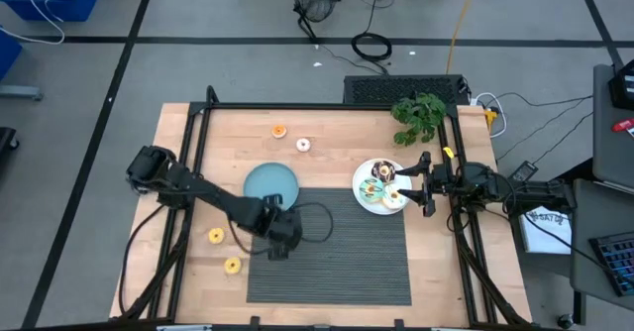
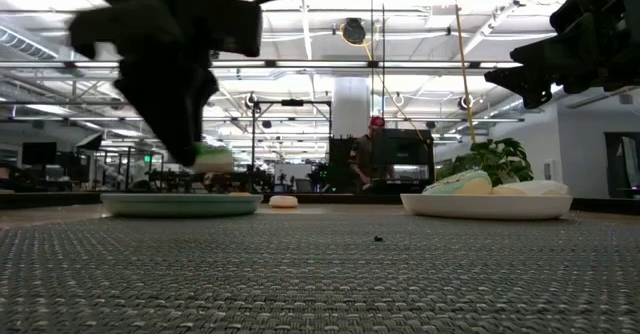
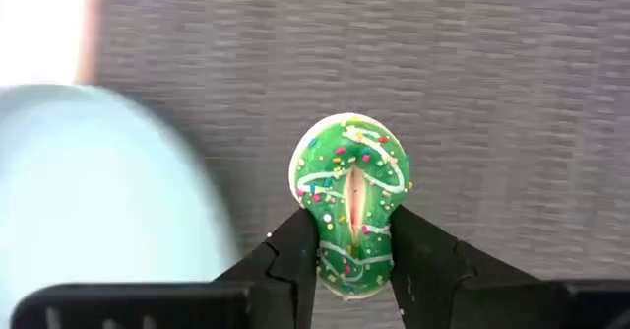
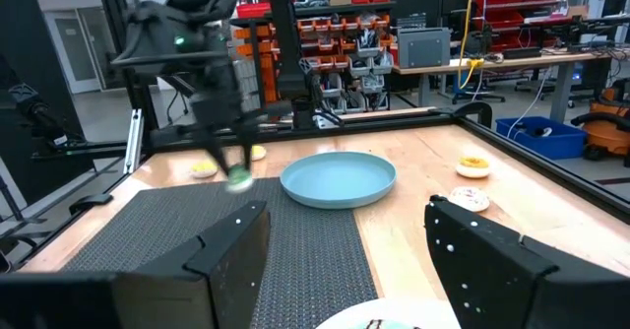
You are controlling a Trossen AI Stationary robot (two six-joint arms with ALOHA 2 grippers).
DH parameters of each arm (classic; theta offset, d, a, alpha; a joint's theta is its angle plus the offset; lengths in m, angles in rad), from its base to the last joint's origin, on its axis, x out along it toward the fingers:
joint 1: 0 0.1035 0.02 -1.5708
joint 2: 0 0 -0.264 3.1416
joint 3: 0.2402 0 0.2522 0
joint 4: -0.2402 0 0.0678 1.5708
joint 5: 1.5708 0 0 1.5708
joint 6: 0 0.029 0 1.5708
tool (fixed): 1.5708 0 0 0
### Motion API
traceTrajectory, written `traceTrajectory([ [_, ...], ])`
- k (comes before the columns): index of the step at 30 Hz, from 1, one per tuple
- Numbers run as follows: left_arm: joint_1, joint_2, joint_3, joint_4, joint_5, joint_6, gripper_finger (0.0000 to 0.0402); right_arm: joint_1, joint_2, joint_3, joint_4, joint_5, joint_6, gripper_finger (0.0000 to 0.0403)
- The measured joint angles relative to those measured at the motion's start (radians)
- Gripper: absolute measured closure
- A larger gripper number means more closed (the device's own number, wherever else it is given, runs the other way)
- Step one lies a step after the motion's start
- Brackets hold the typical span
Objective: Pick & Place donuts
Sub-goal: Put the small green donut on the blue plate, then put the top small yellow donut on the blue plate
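My left gripper (image 1: 280, 234) hovers over the grey mat just near of the teal plate (image 1: 270, 184), shut on a green sprinkled donut (image 3: 351, 199). My right gripper (image 1: 424, 184) waits open beside the white plate (image 1: 369, 200), which carries several donuts (image 1: 382, 179); a mint one (image 2: 460, 182) shows in the low view. An orange donut (image 1: 279, 131) and a white donut (image 1: 303, 145) lie flat on the wood beyond the teal plate. Two yellow donuts (image 1: 216, 236) (image 1: 233, 266) lie on the wood left of the mat. My left gripper pinches the green donut between its two fingers (image 3: 295, 255), one on each side of the ring's outer edge (image 3: 325, 240). The fingers come from above, pointing down. The ring is squeezed so its hole (image 3: 354, 199) is a narrow slit. It hangs clear above the mat (image 2: 212, 159).
The grey woven mat (image 1: 337, 262) covers the table's near middle. A potted plant (image 1: 420, 115) stands at the far right corner. A black frame rail (image 1: 327, 105) runs around the table. Cables and a keyboard lie off the table to the right.
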Motion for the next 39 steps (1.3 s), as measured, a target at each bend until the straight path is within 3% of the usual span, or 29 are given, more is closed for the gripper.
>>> traceTrajectory([
  [5,0.097,-0.013,0.025,-0.07,-0.075,0.061,0.0285,0.0,0.0,0.0,0.0,0.0,0.0,0.0151],
  [11,0.266,-0.013,-0.022,-0.105,-0.042,0.069,0.0282,0.0,0.0,0.0,0.0,0.0,0.0,0.0151],
  [18,0.395,-0.013,-0.097,0.039,0.015,0.162,0.0282,0.0,0.0,0.0,0.0,0.0,0.0,0.0151],
  [24,0.422,-0.013,-0.113,0.089,0.022,0.228,0.0277,0.0,0.0,0.0,0.0,0.0,0.0,0.0151],
  [31,0.413,-0.013,-0.113,0.059,0.008,0.157,0.0194,0.0,0.0,0.0,0.0,0.0,0.0,0.0151],
  [39,0.411,-0.013,-0.113,0.054,0.008,0.181,0.0097,0.0,0.0,0.0,0.0,0.0,0.0,0.0151],
])
